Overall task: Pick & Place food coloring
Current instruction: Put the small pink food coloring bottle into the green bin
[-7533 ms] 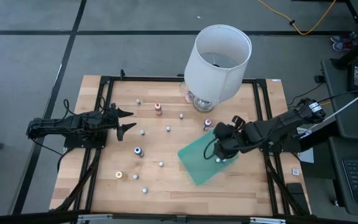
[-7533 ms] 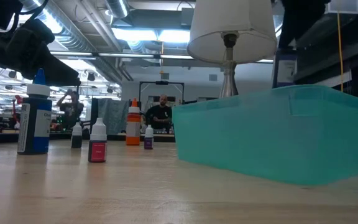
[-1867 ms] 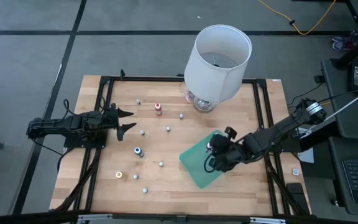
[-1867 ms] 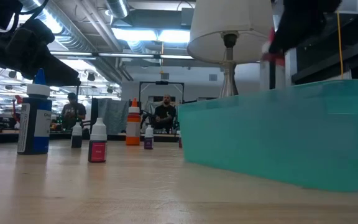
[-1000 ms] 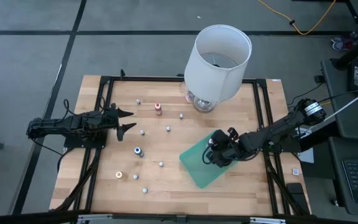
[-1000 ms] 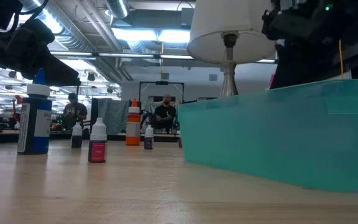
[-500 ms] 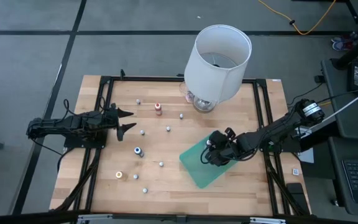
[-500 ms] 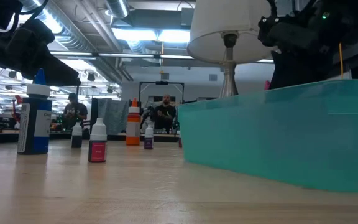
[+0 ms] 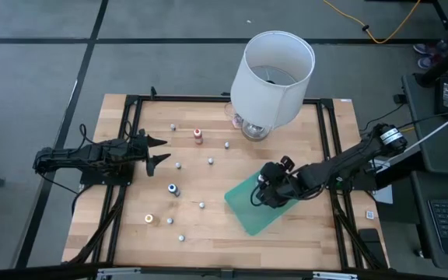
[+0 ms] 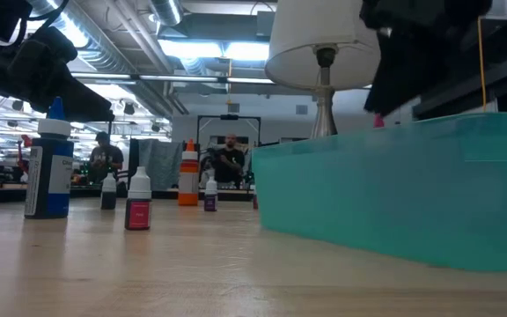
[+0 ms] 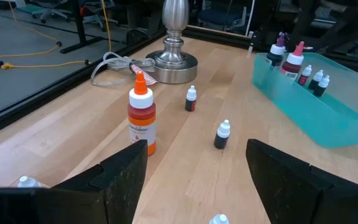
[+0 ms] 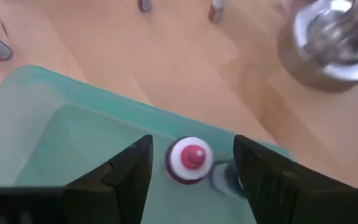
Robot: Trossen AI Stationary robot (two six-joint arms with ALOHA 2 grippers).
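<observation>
The food coloring bottles are spread over the wooden table: an orange-topped one [image 9: 198, 135] [image 11: 141, 121], a blue one [image 9: 173, 189], a yellow one [image 9: 149, 219] and several tiny ones. More stand inside the teal tray [image 9: 247, 211] [image 11: 328, 118]. My right gripper [image 9: 264, 191] [image 12: 191, 163] hovers over the tray's far corner, open. Its fingers stand on either side of a pink-topped bottle [image 12: 190, 158] [image 11: 294, 59] that is upright in the tray, with gaps on both sides. My left gripper [image 9: 159, 152] [image 11: 197, 186] waits open at the table's left side.
The lamp with its big white shade [image 9: 274, 74] and metal foot [image 11: 173, 59] stands at the far edge, just beyond the tray. A grey cord [image 11: 120, 62] lies by the foot. Black frame rails [image 9: 131, 155] run along both table sides. Bare wood lies near the front edge.
My right gripper has shifted a little toward the table's left, staying over the tray's far corner. The pink-topped bottle now just peeks over the tray wall. The left arm has kept still.
</observation>
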